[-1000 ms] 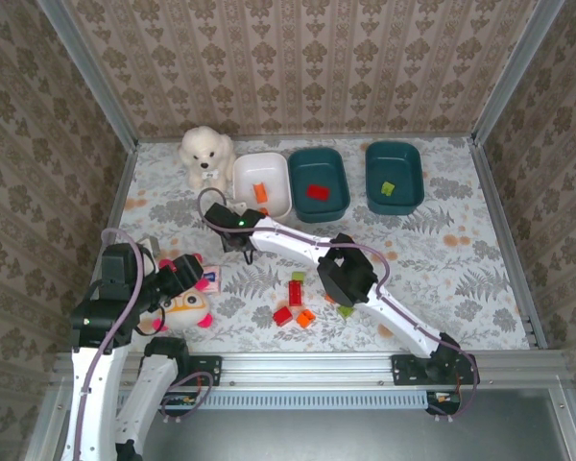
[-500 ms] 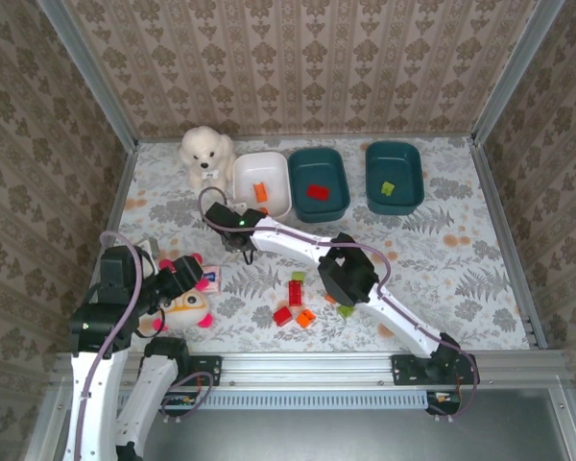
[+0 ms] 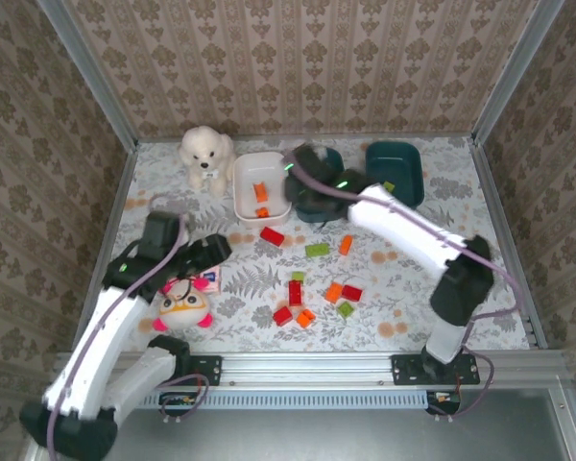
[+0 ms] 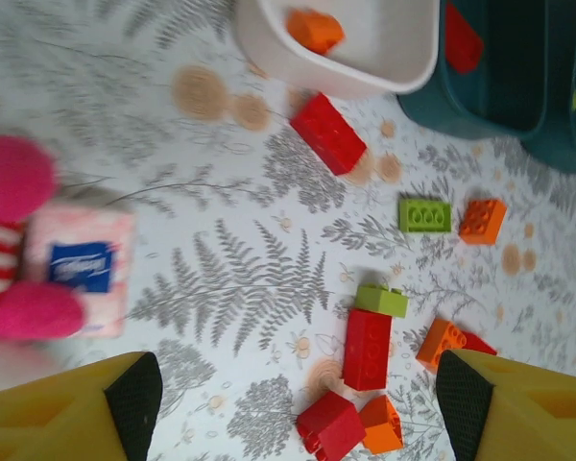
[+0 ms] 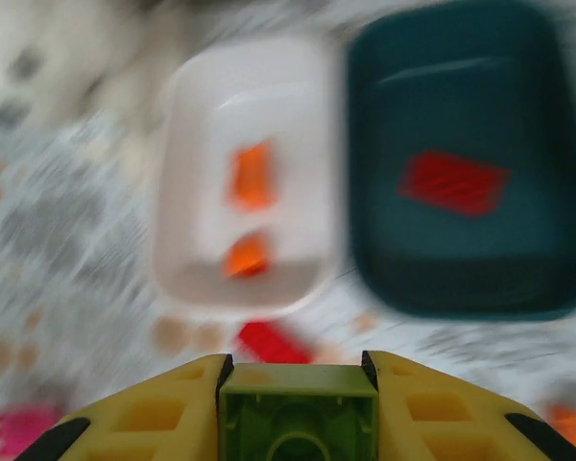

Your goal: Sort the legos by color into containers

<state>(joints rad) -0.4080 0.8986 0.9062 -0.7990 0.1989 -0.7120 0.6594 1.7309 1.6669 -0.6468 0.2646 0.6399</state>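
Yellow fingers [image 5: 134, 413] of the right gripper [image 5: 298, 384] are closing tight on a lime-green brick [image 5: 298, 418], and the gripper is hovering over the table just in front of the white bin [image 5: 178, 173] and the middle teal bin [image 5: 365, 192]. Two orange bricks [image 5: 252, 176] are lying in the white bin and a red brick [image 5: 453, 182] in the teal one. The left gripper [image 4: 293, 399] is hanging with its jaws spread wide, gripping nothing, above loose legos [image 4: 368, 348] scattered on the floral table [image 4: 221, 288] beside the plush doll [image 4: 14, 178].
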